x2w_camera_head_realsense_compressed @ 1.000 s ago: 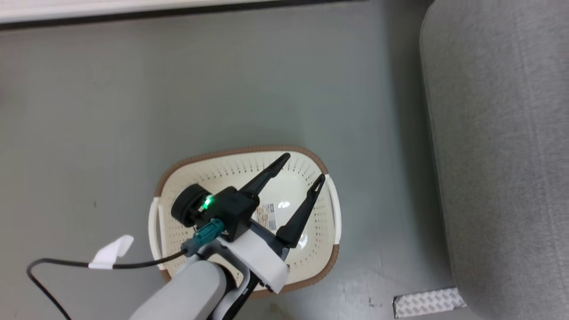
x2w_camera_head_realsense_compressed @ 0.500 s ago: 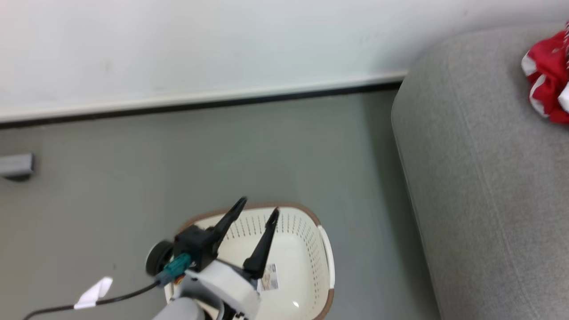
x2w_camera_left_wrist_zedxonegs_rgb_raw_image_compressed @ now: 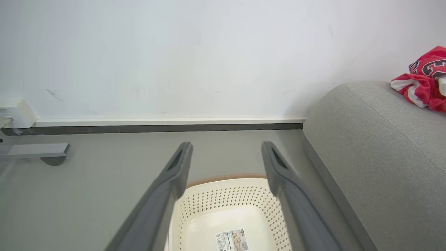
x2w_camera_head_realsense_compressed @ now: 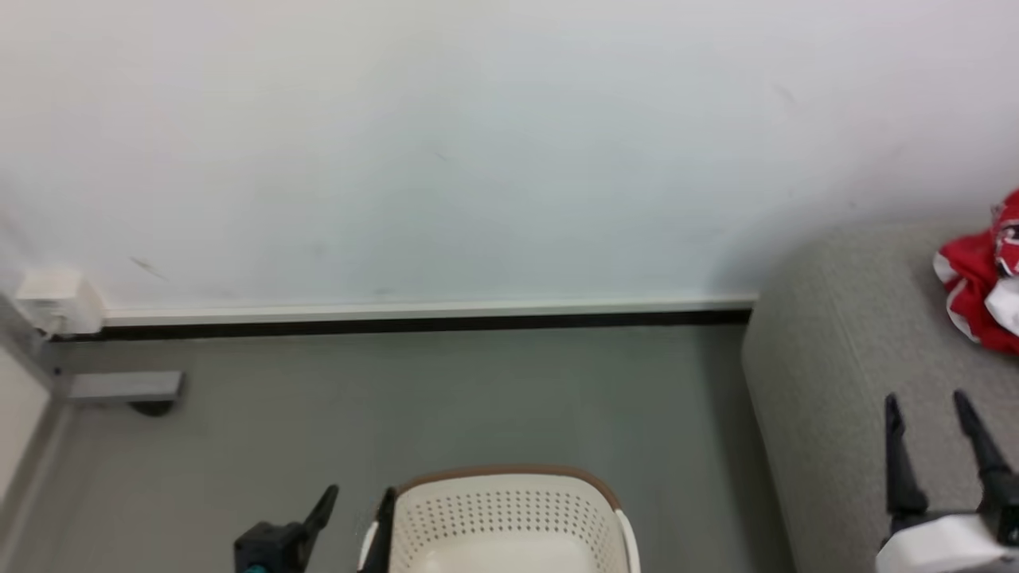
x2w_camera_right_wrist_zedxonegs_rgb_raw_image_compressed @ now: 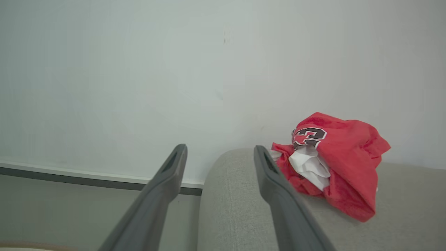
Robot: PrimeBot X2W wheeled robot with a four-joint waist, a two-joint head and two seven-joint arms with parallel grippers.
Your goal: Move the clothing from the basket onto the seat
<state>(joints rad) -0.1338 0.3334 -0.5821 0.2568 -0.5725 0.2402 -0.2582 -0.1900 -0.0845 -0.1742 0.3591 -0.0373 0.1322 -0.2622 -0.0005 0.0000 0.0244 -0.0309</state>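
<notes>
The red clothing (x2w_camera_head_realsense_compressed: 981, 294) lies crumpled on the grey seat (x2w_camera_head_realsense_compressed: 836, 382) at the right, against the wall; the right wrist view has the clothing (x2w_camera_right_wrist_zedxonegs_rgb_raw_image_compressed: 334, 170) on the seat (x2w_camera_right_wrist_zedxonegs_rgb_raw_image_compressed: 237, 209) too, as does the left wrist view, clothing (x2w_camera_left_wrist_zedxonegs_rgb_raw_image_compressed: 423, 82) on seat (x2w_camera_left_wrist_zedxonegs_rgb_raw_image_compressed: 376, 150). The cream basket (x2w_camera_head_realsense_compressed: 509, 521) stands on the floor at the bottom centre, its inside (x2w_camera_left_wrist_zedxonegs_rgb_raw_image_compressed: 226, 223) bare but for a label. My left gripper (x2w_camera_head_realsense_compressed: 358, 505) is open at the basket's left rim. My right gripper (x2w_camera_head_realsense_compressed: 927, 414) is open over the seat, short of the clothing, holding nothing.
A white wall with a dark skirting strip (x2w_camera_head_realsense_compressed: 398, 322) runs behind the grey floor (x2w_camera_head_realsense_compressed: 398, 398). A grey bracket or foot (x2w_camera_head_realsense_compressed: 123, 387) and a white box (x2w_camera_head_realsense_compressed: 56, 301) sit at the far left by the wall.
The head camera has tilted up, so the basket has dropped to the bottom edge and the wall and clothing have come into view. The left gripper now shows beside the basket; the right gripper has appeared.
</notes>
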